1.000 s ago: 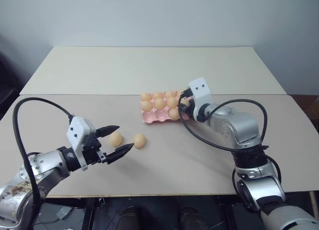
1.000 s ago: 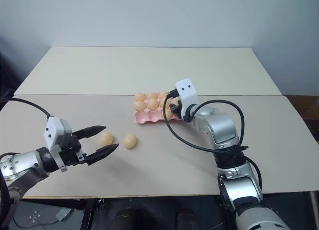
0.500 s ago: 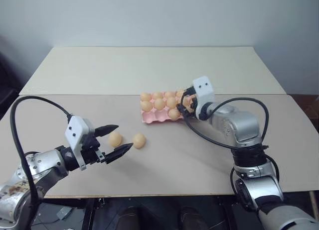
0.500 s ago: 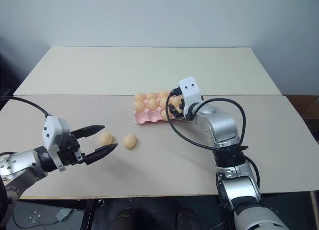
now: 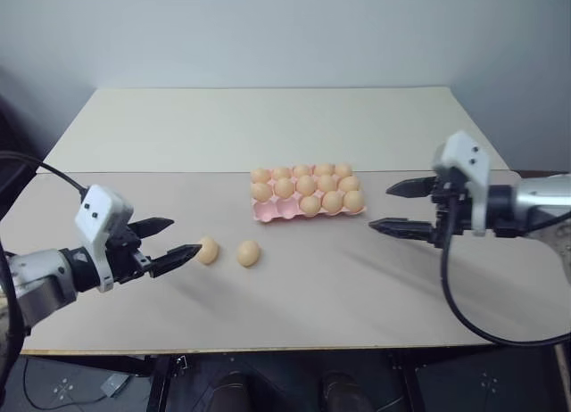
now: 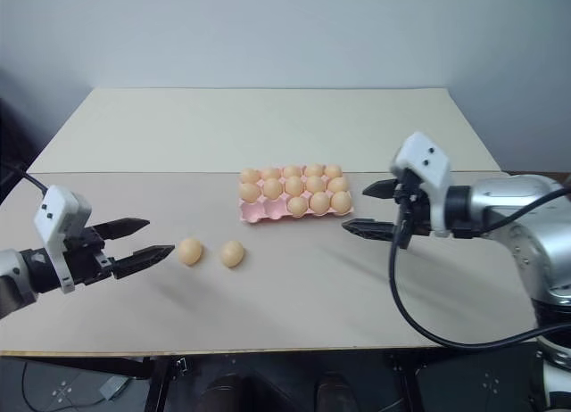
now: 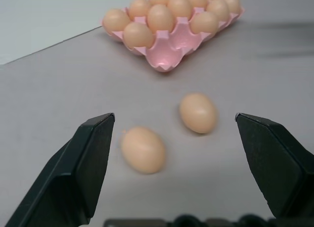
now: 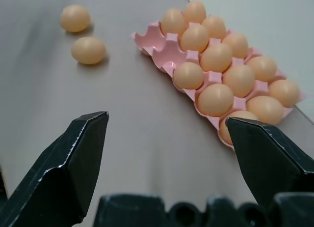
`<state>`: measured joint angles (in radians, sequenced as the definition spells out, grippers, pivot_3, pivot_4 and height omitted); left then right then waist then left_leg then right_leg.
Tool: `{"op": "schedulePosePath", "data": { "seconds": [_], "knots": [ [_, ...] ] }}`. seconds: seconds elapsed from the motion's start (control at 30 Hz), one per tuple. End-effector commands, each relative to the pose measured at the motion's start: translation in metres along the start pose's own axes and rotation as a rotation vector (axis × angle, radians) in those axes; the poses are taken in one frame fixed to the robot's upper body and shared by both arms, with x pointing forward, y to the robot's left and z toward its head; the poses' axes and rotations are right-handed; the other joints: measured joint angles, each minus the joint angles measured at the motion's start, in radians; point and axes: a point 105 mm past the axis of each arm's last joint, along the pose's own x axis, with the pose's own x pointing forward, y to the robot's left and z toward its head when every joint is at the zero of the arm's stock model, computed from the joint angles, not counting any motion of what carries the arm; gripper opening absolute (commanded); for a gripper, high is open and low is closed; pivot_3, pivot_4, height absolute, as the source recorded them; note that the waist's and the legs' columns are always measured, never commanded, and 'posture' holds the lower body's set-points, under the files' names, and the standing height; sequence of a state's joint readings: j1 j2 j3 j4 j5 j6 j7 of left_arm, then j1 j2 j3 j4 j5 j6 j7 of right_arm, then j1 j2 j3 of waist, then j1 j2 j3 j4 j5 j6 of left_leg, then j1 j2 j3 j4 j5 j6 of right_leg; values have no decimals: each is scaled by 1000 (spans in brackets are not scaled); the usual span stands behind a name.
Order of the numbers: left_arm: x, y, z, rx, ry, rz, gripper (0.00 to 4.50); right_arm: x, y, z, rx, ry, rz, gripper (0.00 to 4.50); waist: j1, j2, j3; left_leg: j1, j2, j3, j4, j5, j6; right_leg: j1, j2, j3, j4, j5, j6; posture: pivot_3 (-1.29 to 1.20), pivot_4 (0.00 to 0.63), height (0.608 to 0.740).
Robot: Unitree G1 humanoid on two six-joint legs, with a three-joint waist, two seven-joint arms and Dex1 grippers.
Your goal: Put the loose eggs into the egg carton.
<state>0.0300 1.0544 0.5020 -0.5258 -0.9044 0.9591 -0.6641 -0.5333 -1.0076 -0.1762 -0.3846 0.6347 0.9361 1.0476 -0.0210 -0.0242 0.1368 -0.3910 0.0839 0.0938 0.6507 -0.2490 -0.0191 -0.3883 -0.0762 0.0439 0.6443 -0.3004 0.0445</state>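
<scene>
My left gripper (image 5: 171, 240) hangs wide open and empty, two loose eggs (image 5: 207, 251) at its three o'clock. Next: close on the nearer one. The egg carton (image 5: 268, 212) sits at one o'clock; my right gripper (image 5: 398, 207), empty, gapes beside it.

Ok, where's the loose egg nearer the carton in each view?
Left eye view: loose egg, right one of the pair, in front of the egg carton.
Right eye view: again the pair's right one.
Left wrist view: the farther egg.
Right wrist view: the nearer egg.
Shared landmark: the carton's empty corner cups.
</scene>
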Motion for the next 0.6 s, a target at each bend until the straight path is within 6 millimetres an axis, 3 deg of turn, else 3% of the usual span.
{"op": "schedulePosePath", "data": {
  "seconds": [0.03,0.2,0.4,0.6],
  "knots": [
    [-15,10,0,-3,85,13,4291,-19,1,18,-81,-105,32,4454,0,0,0,0,0,1,-1,0,0,-1,0,1,0,0,0,0,150,740],
    [-23,16,-2,-5,123,28,4291,-26,-2,19,-124,-121,27,4454,7,1,0,-1,0,2,-2,0,-1,-2,-1,0,0,0,-1,0,150,740],
    [-24,6,8,-23,49,-7,4291,-24,-1,20,-136,-134,28,4454,8,1,0,0,0,2,-2,0,-1,-2,-1,0,1,0,-1,0,150,740],
    [3,-1,1,-24,21,51,4291,-17,4,19,-141,-138,42,4454,10,0,0,0,-1,2,-2,0,-1,-1,-1,1,1,0,-1,0,150,740]
  ]
}}
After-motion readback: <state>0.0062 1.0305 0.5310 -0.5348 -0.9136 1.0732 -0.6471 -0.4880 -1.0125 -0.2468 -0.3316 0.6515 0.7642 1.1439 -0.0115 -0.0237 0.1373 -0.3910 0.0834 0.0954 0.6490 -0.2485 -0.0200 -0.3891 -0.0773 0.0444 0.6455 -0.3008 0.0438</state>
